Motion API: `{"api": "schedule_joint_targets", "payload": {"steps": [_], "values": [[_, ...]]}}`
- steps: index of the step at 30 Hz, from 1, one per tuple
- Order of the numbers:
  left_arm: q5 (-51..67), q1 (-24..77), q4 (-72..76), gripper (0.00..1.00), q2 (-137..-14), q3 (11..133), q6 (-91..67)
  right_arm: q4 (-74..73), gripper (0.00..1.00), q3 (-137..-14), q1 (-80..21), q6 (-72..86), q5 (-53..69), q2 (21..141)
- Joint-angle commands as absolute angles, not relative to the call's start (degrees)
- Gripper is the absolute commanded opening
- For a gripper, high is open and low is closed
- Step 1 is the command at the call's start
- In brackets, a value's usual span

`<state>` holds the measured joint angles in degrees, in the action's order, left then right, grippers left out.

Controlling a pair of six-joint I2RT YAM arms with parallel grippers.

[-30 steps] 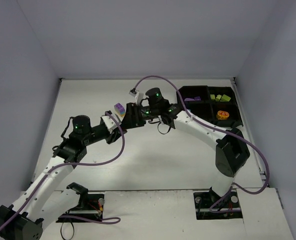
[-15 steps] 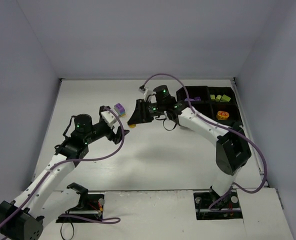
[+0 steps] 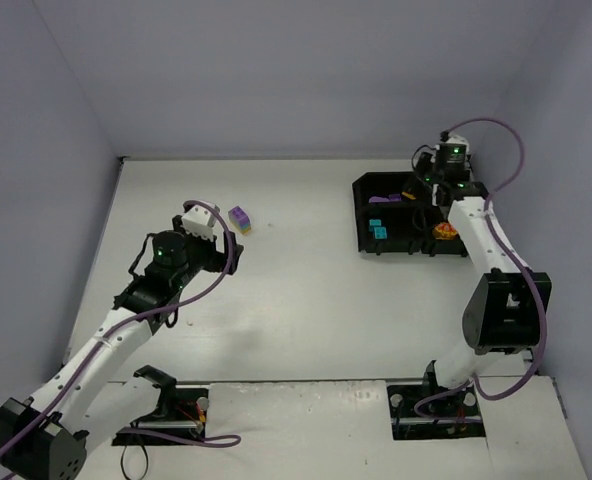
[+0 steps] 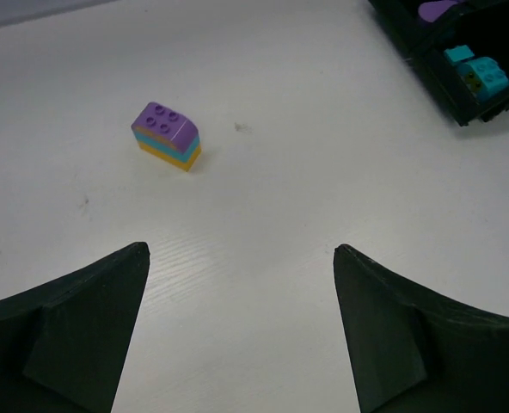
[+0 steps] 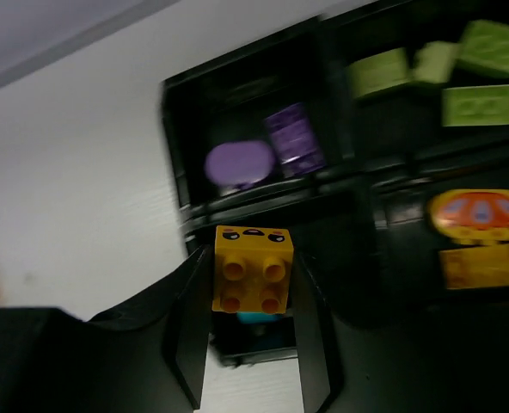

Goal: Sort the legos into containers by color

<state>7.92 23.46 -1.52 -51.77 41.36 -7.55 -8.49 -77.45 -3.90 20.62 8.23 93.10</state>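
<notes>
Right pincer [image 5: 253, 297]: clenched on an orange brick [image 5: 253, 267], studs toward the wrist camera, held above the black tray [image 3: 360, 205] at the far right of the bench [image 3: 306, 290].
Left pincer [image 4: 239, 254]: released, fingers spread wide with nothing between them, hovering over bare surface.
Tray contents: purple bricks [image 5: 242, 162] in one compartment, green bricks [image 5: 482, 103] in another, cyan bricks [image 4: 482, 76] in a third, and orange pieces [image 5: 478, 213] in the fourth.
Loose piece: a stack [image 4: 167, 136] of purple on cyan on orange stands alone on the bench, ahead of the left pincer and well apart from the tray.
Risk, right side: seen from the wrist, the orange brick hangs near the divider by the purple section, not over the orange one; let go here, it would likely land among the wrong colour.
Risk, left side: the stack is three colours locked together; one grab would probably lift all three, and a glancing touch could tip or slide it.
Surface: white, smooth and matt, faintly scuffed.
Room: plain pale walls [image 3: 276, 80] close in the bench on three sides.
</notes>
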Motion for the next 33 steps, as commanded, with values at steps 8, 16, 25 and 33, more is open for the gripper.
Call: {"api": "schedule_joint_targets", "payload": {"steps": [8,16,25,33], "values": [[-5.97,23.03,-5.88,0.81,-56.07,43.85,-14.76,-8.88,0.06,-80.24,9.66,17.49,-7.74,97.64],[-3.08,22.94,-6.06,0.81,-57.92,44.38,-13.98,-8.79,0.46,-84.20,10.81,17.84,-5.10,104.76],[2.46,21.18,-7.90,0.81,-68.18,53.06,-8.36,-9.84,0.62,-82.01,10.64,19.77,1.65,99.34],[4.04,19.69,-15.81,0.81,-84.53,69.24,5.27,-9.76,0.62,-74.28,5.98,21.45,7.38,84.84]]}}
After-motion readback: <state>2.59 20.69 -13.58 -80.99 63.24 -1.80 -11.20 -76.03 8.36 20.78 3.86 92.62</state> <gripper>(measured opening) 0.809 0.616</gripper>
